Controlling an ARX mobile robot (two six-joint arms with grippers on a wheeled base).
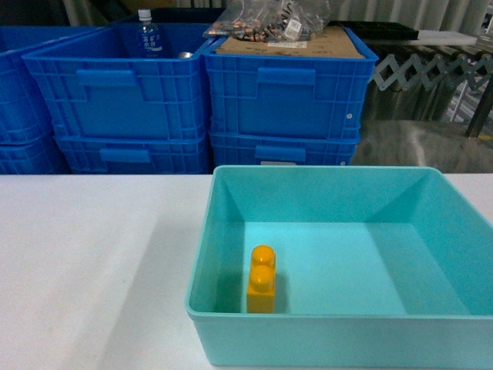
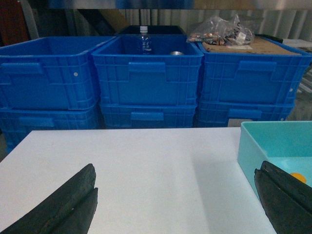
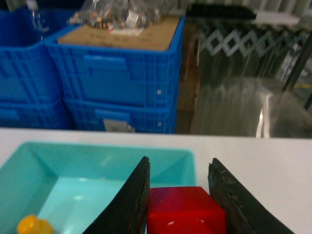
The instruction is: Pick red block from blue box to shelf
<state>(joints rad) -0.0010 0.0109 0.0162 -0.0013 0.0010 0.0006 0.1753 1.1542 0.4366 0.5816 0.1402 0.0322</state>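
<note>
Small glossy red plastic block (image 3: 184,209): likely light, stiff, slippery. Clamped across flat sides by right hand (image 3: 179,202) above turquoise tray (image 3: 73,156). Left hand (image 2: 175,204) released, empty.

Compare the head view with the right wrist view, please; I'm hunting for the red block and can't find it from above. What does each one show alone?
Only the head view shows the whole blue box on the white table, plus a water bottle standing in a dark blue crate.

Only the right wrist view shows the red block, held between the right gripper's black fingers, over the box's near right corner.

Both show the yellow brick inside the box and the stacked crates behind.
</note>
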